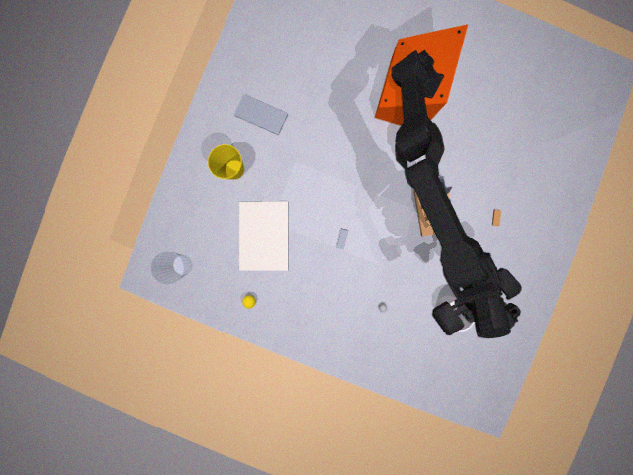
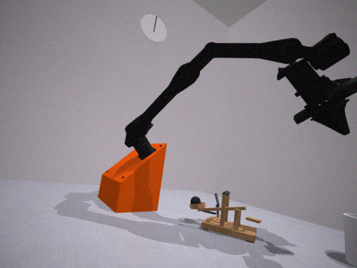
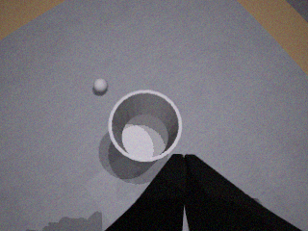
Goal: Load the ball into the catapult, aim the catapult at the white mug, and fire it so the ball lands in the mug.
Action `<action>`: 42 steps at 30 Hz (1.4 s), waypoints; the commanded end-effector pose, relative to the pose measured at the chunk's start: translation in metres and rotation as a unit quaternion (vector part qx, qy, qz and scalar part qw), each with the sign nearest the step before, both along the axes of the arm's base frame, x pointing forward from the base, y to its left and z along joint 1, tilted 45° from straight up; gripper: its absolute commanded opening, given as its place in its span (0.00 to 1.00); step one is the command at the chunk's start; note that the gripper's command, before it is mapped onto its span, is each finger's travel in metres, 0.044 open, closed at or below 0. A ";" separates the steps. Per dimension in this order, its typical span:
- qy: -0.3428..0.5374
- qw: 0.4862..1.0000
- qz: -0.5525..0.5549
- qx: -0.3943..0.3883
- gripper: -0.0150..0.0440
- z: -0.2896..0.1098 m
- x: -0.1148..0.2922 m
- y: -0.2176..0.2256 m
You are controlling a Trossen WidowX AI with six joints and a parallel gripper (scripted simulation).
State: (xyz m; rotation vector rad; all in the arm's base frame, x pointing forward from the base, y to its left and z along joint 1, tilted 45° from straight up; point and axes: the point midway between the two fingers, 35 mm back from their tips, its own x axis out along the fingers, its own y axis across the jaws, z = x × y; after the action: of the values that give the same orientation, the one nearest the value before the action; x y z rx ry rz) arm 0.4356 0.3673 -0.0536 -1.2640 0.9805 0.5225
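Note:
The black ball (image 2: 195, 200) rests in the cup of the wooden catapult (image 2: 245, 235) (image 1: 426, 229), whose throwing arm stands roughly level with its cup end toward the orange base. In the top view the robot arm covers most of the catapult and the ball cannot be seen. The white mug (image 2: 350, 239) (image 3: 144, 102) stands upright on the table; no ball shows inside it in the wrist view. My gripper (image 3: 182, 164) (image 2: 346, 133) is shut and empty, its tips high above the table and over the near rim of the mug in the wrist view.
The orange arm base (image 2: 138, 184) (image 1: 429, 55) stands behind the catapult. A small wooden block (image 1: 496, 217) lies beside the catapult. A small pale ball (image 3: 100, 86) lies near the mug. Farther off are a yellow cup (image 1: 225, 147), yellow ball (image 1: 248, 301), white sheet (image 1: 263, 235) and glass (image 1: 166, 267).

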 end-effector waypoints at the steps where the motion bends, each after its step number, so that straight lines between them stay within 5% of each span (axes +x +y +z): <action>1: -0.001 1.000 -0.001 -0.001 0.25 -0.001 0.000 0.000; 22: -0.084 0.956 -0.281 -0.015 0.25 -0.103 -0.167 -0.052; 42: -0.318 0.858 -0.402 0.040 0.25 -0.114 -0.275 -0.167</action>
State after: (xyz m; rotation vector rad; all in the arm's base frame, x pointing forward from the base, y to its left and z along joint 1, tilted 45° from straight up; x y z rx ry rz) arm 0.1680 0.2168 -0.1706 -0.7687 0.8562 -0.4510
